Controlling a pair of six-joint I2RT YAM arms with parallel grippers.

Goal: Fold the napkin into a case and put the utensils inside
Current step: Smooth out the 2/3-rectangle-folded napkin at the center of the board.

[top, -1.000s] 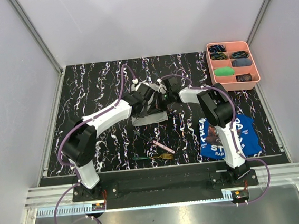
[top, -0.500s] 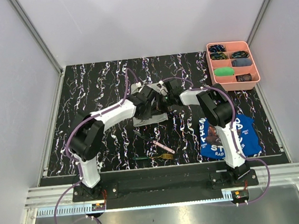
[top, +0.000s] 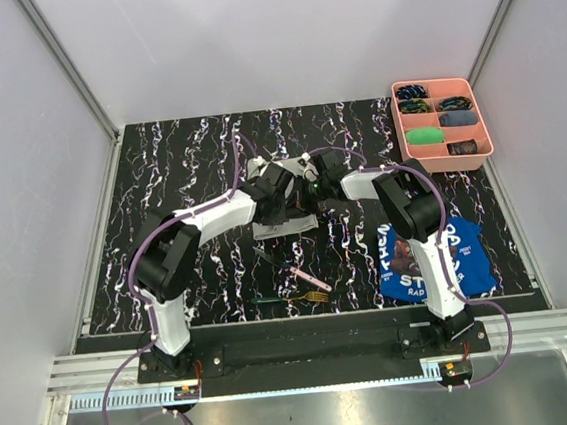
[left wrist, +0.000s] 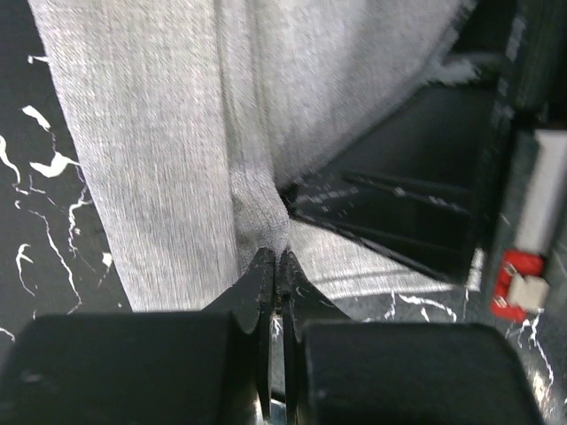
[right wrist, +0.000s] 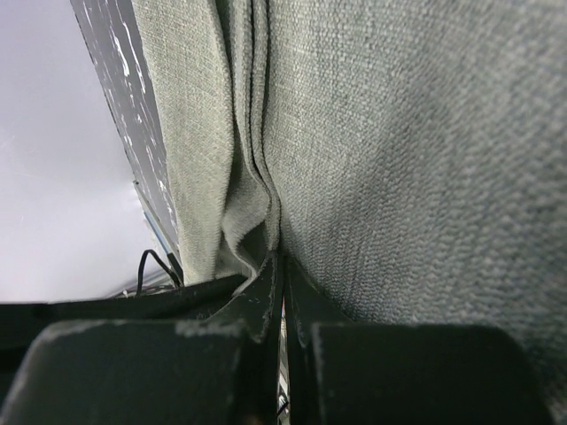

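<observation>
Black two-finger right gripper (right wrist: 282, 282) pinched tight on bunched fold of thin light grey woven napkin (right wrist: 407, 150) — cloth fills most of frame, pleats running up from fingertips. Upper left: strip of black white-veined table (right wrist: 115, 62), pale wall (right wrist: 53, 177) beyond. Thin black cable (right wrist: 152, 262) loops beside left finger

Plain light grey, finely woven, on the napkin (top: 285, 227). Black marbled with white and lilac veins on the table (top: 188, 161). Pink on the tray (top: 432, 83) at 2 o'clock; blue with white lettering on the cloth (top: 468, 255) at 4 o'clock. Pink-handled knife (top: 312, 280), green-handled fork (top: 290, 298) with gold tines, at 6 o'clock
</observation>
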